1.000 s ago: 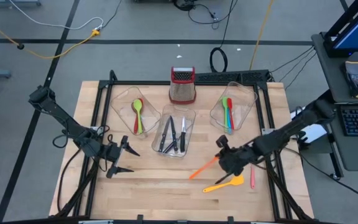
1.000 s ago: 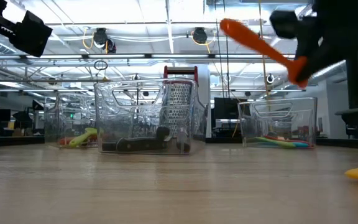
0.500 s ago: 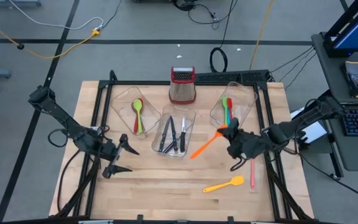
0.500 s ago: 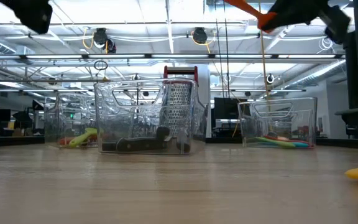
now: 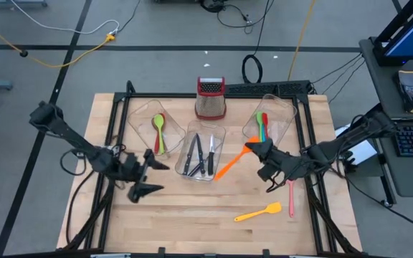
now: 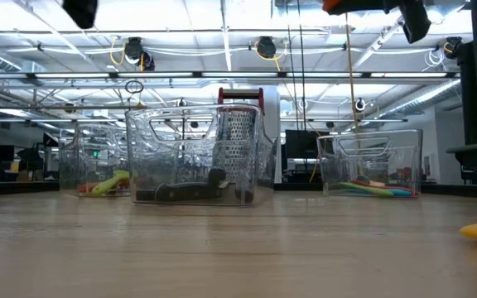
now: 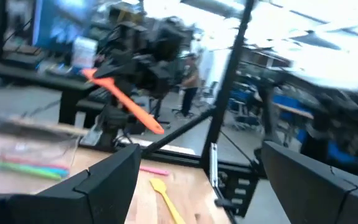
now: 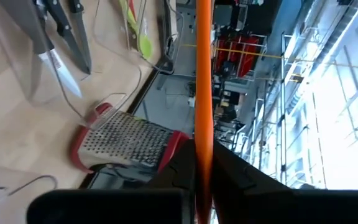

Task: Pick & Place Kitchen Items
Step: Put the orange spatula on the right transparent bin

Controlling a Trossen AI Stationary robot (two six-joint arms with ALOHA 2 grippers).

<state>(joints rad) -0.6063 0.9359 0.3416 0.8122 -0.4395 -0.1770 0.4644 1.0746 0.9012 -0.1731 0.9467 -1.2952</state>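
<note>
Orange spatula (image 5: 229, 165) is clamped by the blade in the right gripper (image 5: 262, 154), fingers closed on it, held clear above the tabletop (image 5: 192, 211) between the knife tub (image 5: 203, 154) and the right tub (image 5: 271, 122). Its handle end points toward 8 o'clock in the high view. Yellow spatula (image 5: 258, 212) lies on the wood at 5 o'clock, a pink utensil (image 5: 290, 197) just beside it. Left gripper (image 5: 148, 175) hovers at 9 o'clock, fingers apart, nothing held.

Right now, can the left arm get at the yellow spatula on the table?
Probably yes: the left gripper is open and empty, the yellow spatula lies alone on bare wood, and nothing sits between them, though it's a long reach across.
</note>
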